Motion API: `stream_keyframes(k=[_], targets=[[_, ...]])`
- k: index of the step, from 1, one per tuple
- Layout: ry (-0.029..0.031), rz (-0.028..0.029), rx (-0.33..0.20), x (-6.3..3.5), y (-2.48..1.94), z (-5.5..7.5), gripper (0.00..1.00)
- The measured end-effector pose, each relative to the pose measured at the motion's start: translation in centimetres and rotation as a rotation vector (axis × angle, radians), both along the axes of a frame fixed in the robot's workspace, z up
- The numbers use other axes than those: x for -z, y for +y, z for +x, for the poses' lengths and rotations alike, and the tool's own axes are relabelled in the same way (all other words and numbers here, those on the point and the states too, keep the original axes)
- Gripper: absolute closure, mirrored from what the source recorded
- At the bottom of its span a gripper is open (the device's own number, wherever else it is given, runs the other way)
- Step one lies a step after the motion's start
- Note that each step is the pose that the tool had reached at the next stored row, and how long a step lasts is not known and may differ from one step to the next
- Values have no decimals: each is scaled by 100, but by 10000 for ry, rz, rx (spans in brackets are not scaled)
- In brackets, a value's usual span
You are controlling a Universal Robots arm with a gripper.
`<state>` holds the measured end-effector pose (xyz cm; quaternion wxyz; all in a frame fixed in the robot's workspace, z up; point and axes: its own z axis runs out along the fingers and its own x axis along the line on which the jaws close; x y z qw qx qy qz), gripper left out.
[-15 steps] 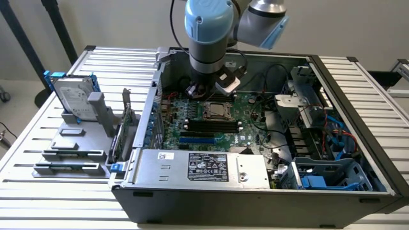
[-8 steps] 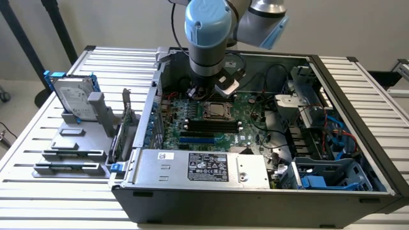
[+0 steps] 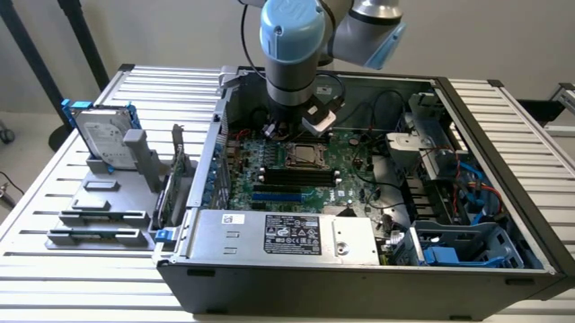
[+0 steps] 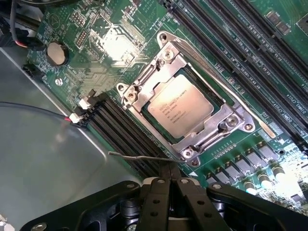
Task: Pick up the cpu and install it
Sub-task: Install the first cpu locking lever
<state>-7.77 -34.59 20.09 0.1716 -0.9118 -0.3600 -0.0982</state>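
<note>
The cpu (image 4: 180, 111) sits in its socket (image 4: 166, 55) just beyond the end effector (image 4: 169, 174), which is fully closed and empty; placement appears complete.

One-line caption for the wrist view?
Silvery-grey square cpu seated in the metal socket frame on the green motherboard, shut black gripper close by.

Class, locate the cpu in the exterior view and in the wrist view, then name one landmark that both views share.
Exterior view: the cpu lies near the middle of the green motherboard, inside the open computer case.
Wrist view: the cpu sits inside the silver socket frame.
Shared landmark: the black memory slots right beside the socket.
</note>
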Motion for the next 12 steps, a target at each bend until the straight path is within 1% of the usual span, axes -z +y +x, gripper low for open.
stream_keyframes(k=[5, 8, 12], targets=[[-19, -7, -8, 4, 12, 0, 89], [-18, -13, -12, 7, 14, 0, 89], [-20, -42, -13, 12, 14, 6, 89]])
